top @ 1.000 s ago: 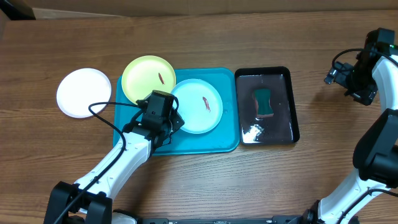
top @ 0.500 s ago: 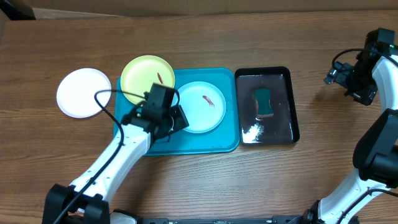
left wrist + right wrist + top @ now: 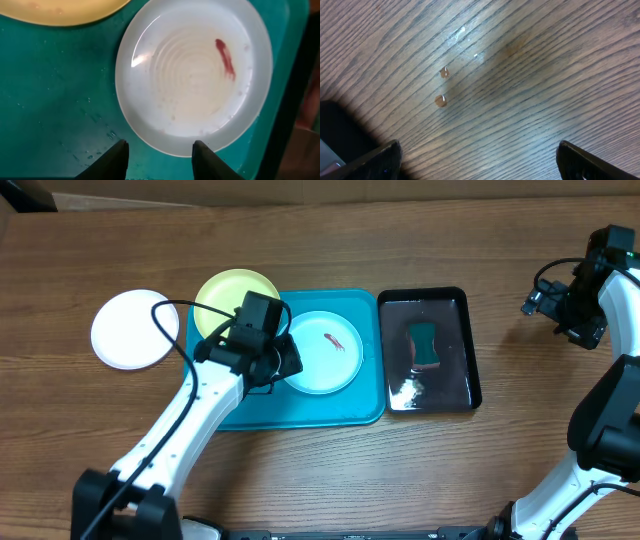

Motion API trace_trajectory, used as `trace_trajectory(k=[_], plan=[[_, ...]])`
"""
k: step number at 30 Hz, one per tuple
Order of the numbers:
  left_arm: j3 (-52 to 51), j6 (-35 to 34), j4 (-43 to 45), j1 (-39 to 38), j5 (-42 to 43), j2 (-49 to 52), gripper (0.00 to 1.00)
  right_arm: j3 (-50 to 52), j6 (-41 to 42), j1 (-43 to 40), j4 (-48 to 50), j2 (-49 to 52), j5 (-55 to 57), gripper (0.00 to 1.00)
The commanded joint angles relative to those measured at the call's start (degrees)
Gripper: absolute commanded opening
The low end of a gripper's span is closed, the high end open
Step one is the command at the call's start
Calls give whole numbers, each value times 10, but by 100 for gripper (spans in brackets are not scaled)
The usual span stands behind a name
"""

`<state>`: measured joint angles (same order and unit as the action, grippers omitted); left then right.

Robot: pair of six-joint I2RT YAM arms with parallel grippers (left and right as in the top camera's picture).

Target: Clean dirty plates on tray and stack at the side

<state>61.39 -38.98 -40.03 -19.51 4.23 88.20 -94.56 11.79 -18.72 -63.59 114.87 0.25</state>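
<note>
Here, smeared plate (image 3: 195,75) on tray (image 3: 50,100)

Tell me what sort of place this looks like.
Probably a robot test bench staged as a dishwashing station, not a real kitchen: robot arms at a wooden table, a smeared plate on a turquoise tray, and a sponge in a wet black tray.

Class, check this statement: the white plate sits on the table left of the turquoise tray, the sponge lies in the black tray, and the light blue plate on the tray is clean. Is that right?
Not quite: the light blue plate is not clean; it carries a reddish smear, as the left wrist view shows. The rest holds.
</note>
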Motion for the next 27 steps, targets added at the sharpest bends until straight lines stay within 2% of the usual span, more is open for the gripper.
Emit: trace_trajectory(k=[1, 3, 4, 5, 8, 11, 13, 17, 22, 25, 27], plan=[[-1, -7, 8, 0, -15, 47, 40, -11, 2, -2, 3, -4, 1, 100], [-1, -7, 20, 0, -16, 71, 37, -11, 2, -2, 3, -4, 1, 100], [-1, -7, 26, 0, -17, 83, 28, -11, 2, -2, 3, -4, 1, 100], [-1, -7, 31, 0, -17, 92, 24, -11, 2, -2, 3, -4, 1, 100], [-1, -7, 39, 1, -26, 109, 21, -11, 2, -2, 3, -4, 1, 100], [-1, -9, 43, 1, -51, 115, 21, -11, 2, -2, 3, -4, 1, 100], [-1, -9, 44, 1, -53, 115, 30, -11, 2, -2, 3, -4, 1, 100], [-1, -9, 41, 1, -53, 115, 36, -11, 2, -2, 3, -4, 1, 100], [-3, -13, 41, 1, -53, 115, 30, -11, 2, -2, 3, -4, 1, 100], [-3, -13, 38, 1, -60, 116, 22, -11, 2, -2, 3, -4, 1, 100], [-3, -13, 37, 1, -61, 116, 22, -11, 2, -2, 3, -4, 1, 100]])
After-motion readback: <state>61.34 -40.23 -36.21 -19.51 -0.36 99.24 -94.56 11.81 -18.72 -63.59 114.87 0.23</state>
